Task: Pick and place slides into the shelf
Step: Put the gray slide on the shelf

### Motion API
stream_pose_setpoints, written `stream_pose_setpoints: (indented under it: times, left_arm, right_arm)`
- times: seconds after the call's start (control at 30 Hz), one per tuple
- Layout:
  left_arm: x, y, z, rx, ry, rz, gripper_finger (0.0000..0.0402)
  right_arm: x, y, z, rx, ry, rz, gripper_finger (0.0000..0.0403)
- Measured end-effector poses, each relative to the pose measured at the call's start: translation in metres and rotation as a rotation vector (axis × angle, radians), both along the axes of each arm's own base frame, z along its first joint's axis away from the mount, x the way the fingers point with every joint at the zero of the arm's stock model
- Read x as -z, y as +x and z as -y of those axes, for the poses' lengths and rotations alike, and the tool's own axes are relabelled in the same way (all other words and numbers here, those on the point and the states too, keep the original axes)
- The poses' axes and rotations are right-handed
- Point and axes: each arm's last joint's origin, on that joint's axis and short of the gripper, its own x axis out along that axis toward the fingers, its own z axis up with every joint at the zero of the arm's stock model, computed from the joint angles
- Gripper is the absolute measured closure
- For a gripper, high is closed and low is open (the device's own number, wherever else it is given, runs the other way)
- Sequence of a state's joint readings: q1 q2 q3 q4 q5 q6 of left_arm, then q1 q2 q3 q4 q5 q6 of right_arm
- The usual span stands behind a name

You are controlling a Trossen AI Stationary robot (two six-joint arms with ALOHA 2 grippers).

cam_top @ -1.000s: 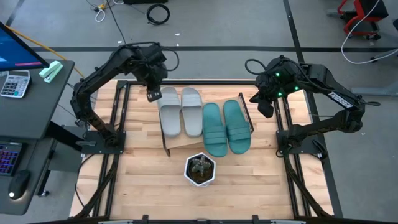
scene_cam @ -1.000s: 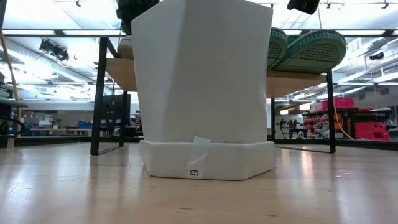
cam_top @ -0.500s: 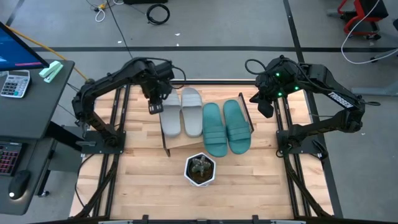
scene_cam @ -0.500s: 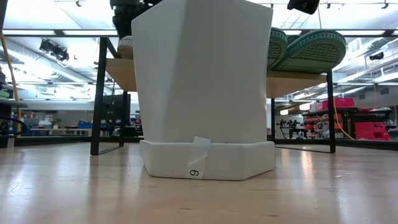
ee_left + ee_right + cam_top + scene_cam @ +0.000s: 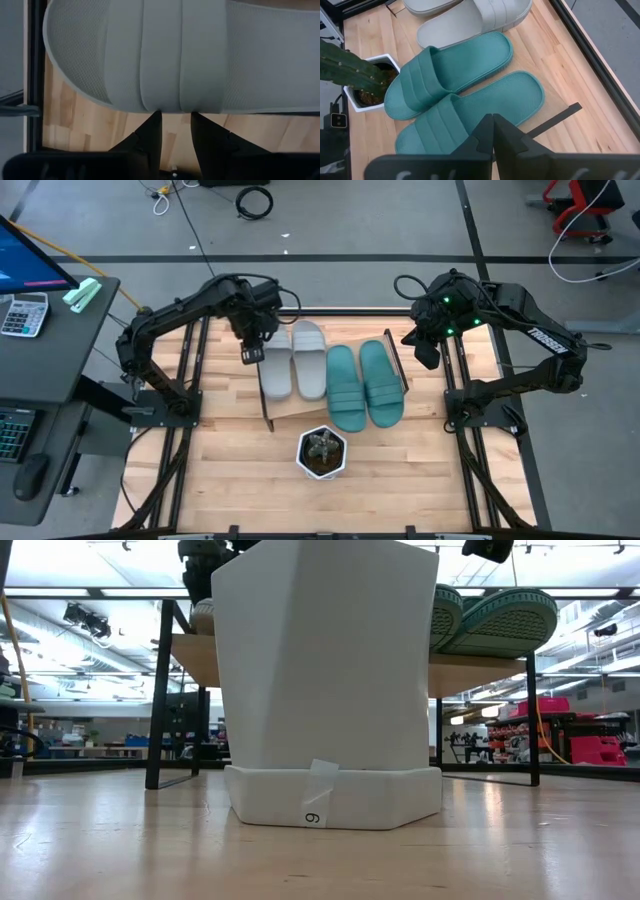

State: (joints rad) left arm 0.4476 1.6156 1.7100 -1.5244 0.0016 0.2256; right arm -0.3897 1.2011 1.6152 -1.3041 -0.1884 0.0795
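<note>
We see the left end effector [image 5: 250, 356], fingers slightly apart, at the grey slide's [image 5: 273, 360] long outer edge, unpinched.

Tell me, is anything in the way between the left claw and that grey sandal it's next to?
Nothing visible. The left claw sits right at the edge of the outer grey sandal, its fingers slightly apart with only bare tabletop below them. All four sandals already lie on the shelf.

Left gripper [image 5: 252, 352]: arm reaching toward 3 o'clock, fingers [image 5: 150, 132] slightly parted, holding nothing. Right gripper [image 5: 425, 352]: arm folded at 2 o'clock, fingers pressed together, raised, empty.
</note>
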Motion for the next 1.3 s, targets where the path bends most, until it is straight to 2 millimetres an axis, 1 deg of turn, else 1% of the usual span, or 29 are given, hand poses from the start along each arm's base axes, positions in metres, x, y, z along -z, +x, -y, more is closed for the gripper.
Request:
stream_pose_setpoints:
  times: [0.27,0.53,0.67,0.77,0.83,1.07,1.3]
  left_arm:
    - [-0.001,0.006,0.001,0.007,0.000,0.057,0.0295]
    - [0.000,0.006,0.001,0.006,-0.003,0.062,0.0294]
    - [0.012,0.011,-0.001,-0.040,-0.004,0.084,0.0294]
    - [0.026,0.010,0.001,-0.058,-0.025,0.048,0.0294]
    - [0.032,0.011,0.003,-0.055,-0.024,0.040,0.0294]
    - [0.031,0.019,0.007,-0.052,-0.004,0.078,0.0294]
    - [0.032,0.020,0.006,-0.059,-0.010,0.085,0.0294]
  right_arm:
    - [-0.001,0.001,0.001,0.000,-0.008,0.019,0.0392]
    - [-0.002,0.002,0.001,0.000,-0.010,0.025,0.0392]
    - [-0.002,0.002,0.001,-0.001,-0.010,0.026,0.0392]
    - [-0.002,0.002,0.001,-0.002,-0.009,0.026,0.0392]
    - [-0.002,0.002,0.001,-0.002,-0.008,0.026,0.0392]
    - [-0.002,0.002,0.001,-0.005,-0.007,0.027,0.0392]
    - [-0.002,0.002,0.001,-0.006,-0.007,0.027,0.0392]
